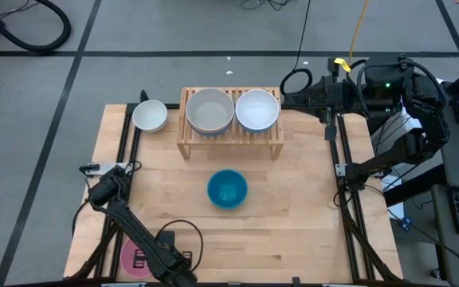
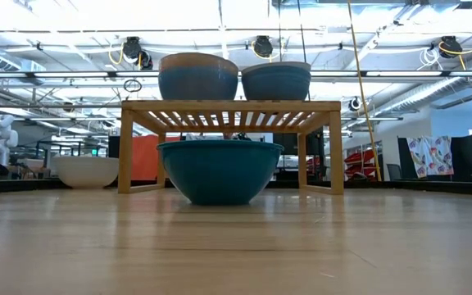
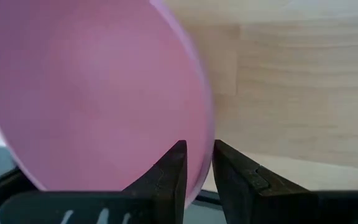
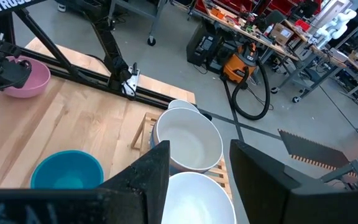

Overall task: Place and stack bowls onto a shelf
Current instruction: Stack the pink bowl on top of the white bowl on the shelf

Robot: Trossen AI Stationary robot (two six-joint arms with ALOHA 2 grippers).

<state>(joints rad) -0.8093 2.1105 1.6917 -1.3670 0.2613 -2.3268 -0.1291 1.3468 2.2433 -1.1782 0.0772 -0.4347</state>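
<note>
Pink bowl point(image 3: 98, 93), round, smooth plastic, sits near the table's point(image 1: 293, 231) front-left corner, tilted; left gripper point(image 3: 197, 165) fingers straddle its rim; right gripper point(image 4: 194, 165) is open.

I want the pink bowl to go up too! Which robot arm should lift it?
Probably the left. The left gripper already has its fingers open around the pink bowl's rim at the table's near left corner. The right gripper is open, parked far away beside the shelf.

The pink bowl point(image 1: 138, 259) is half hidden under the left arm in the high view. In the low view, the teal bowl point(image 2: 219, 170) hides part of the shelf point(image 2: 232, 111).
</note>
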